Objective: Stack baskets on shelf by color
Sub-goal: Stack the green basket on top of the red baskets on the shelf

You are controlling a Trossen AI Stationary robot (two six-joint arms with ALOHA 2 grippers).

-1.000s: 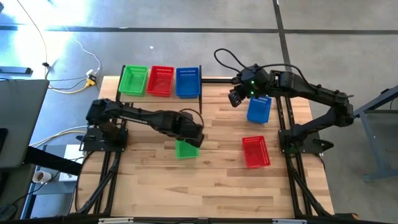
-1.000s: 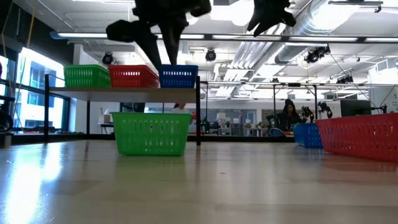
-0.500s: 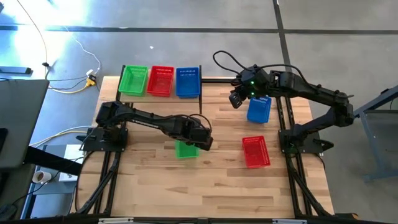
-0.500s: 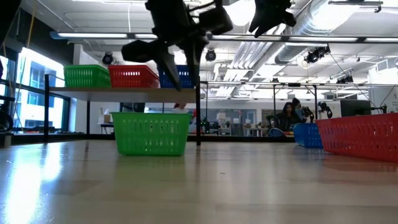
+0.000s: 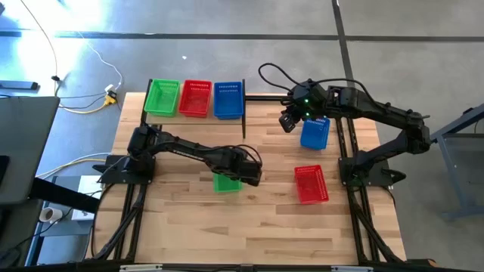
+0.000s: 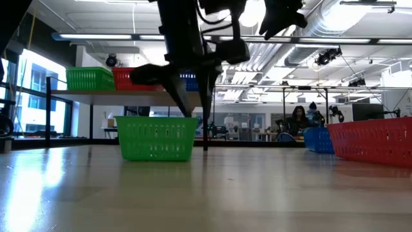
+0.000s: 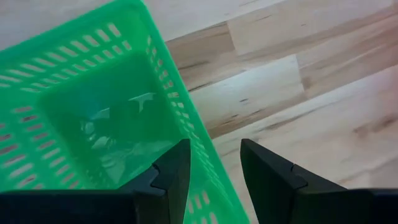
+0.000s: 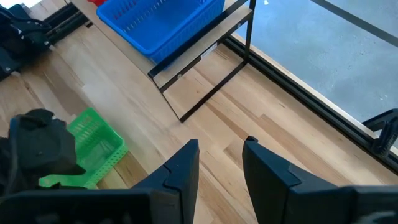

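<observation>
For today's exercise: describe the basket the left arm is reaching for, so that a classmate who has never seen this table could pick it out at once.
Start at the wooden table and find the raised shelf at its far edge. Three baskets lie loose on the tabletop nearer than the shelf: a blue basket, a red basket and the green basket. Pick the only green one, with the left pincer open astride its wall.

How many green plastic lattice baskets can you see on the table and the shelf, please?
2. One green basket sits at the left end of the raised wooden shelf; another green basket lies on the tabletop under the left gripper. Stacked ones may hide more.
</observation>
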